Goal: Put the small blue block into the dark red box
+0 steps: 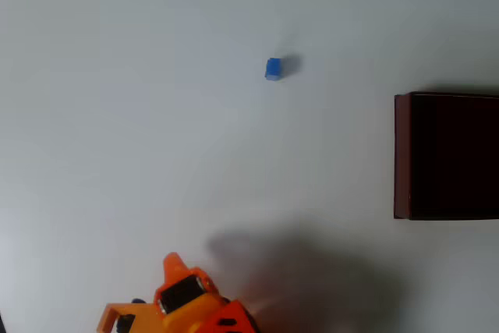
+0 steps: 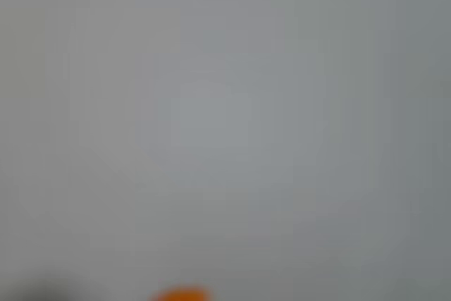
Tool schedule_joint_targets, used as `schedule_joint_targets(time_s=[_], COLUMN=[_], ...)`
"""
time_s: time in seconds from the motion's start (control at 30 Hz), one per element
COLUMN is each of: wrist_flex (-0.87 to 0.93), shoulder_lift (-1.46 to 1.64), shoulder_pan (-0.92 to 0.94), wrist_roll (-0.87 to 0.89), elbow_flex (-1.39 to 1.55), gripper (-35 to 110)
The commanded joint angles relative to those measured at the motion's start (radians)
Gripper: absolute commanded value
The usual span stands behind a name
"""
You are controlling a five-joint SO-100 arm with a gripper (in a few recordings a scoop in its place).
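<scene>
one small blue block point(image 1: 272, 69) lies alone on the pale counter point(image 1: 125, 115) in the overhead view, toward the upper middle, well apart from everything else. one dark red box point(image 1: 401, 154) sits at the right edge, cut off by the frame; its near-black interior looks empty, though it is too dark to be sure. the orange end effector point(image 1: 173, 264) pokes in at the bottom edge, far from the block, and i cannot tell how wide it stands. the wrist view is blurred grey, with an orange sliver at the bottom.
</scene>
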Motion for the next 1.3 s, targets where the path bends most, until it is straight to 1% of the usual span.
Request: schedule_joint_targets(time_s=[0.0,0.1,0.2,0.3,0.37,0.47,0.73,0.83,1.0,1.03,1.17,1.2,1.27], wrist_flex=[0.009,0.008,-0.005,-0.087,-0.133,-0.156,-0.229,-0.370,-0.793,-0.838,-0.887,-0.893,-0.856], shoulder_lift=[0.008,0.008,0.006,-0.002,0.000,-0.002,-0.011,-0.012,-0.012,-0.015,-0.021,-0.043,-0.184], shoulder_pan=[0.000,0.000,0.008,0.023,0.009,0.026,0.167,0.199,0.221,0.230,0.314,0.344,0.393], wrist_roll=[0.038,0.098,0.202,0.322,0.443,0.604,0.989,1.158,1.471,1.531,1.657,1.658,1.615], elbow_flex=[0.012,0.012,0.017,0.029,0.011,-0.048,-0.229,-0.224,-0.055,-0.029,-0.018,-0.038,-0.155], gripper=[0,0,0,1,2,8,19,24,27,27,29,30,31])
